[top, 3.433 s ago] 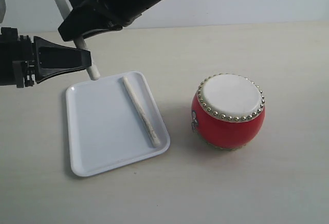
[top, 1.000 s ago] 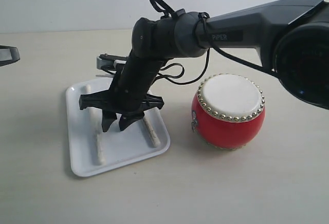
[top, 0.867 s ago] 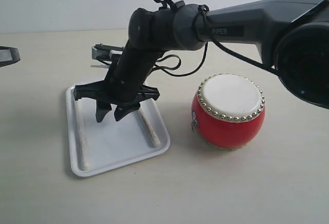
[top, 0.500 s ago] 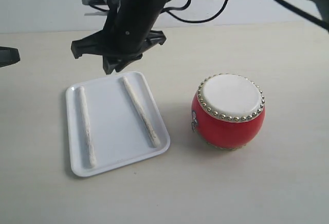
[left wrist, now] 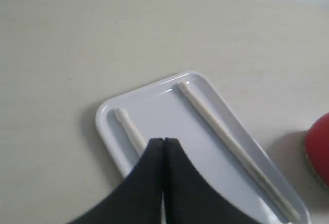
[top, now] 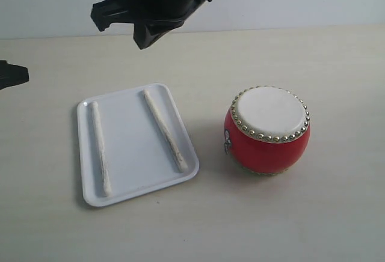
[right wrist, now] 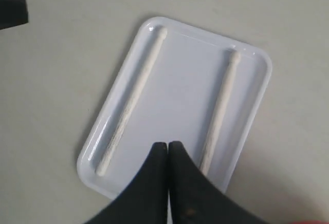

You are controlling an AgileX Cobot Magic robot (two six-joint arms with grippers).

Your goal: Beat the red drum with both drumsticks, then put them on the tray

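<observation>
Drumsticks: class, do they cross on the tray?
No, one drumstick and the other drumstick lie apart on the tray, bare white between.

The exterior camera looks down at a slant across the worktop [top: 301,214], with the tray [top: 129,154] to the left and the red drum [top: 267,148] to the right. Each wrist camera peers past its own gripper: the left gripper [left wrist: 163,144] slantwise and close, the right gripper [right wrist: 168,147] almost straight down. All three views share the tray and the drumsticks [top: 163,131].

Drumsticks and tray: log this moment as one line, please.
drumsticks: both lying in tray, apart | red drum: upright beside tray | left gripper: shut, empty | right gripper: shut, empty
</observation>
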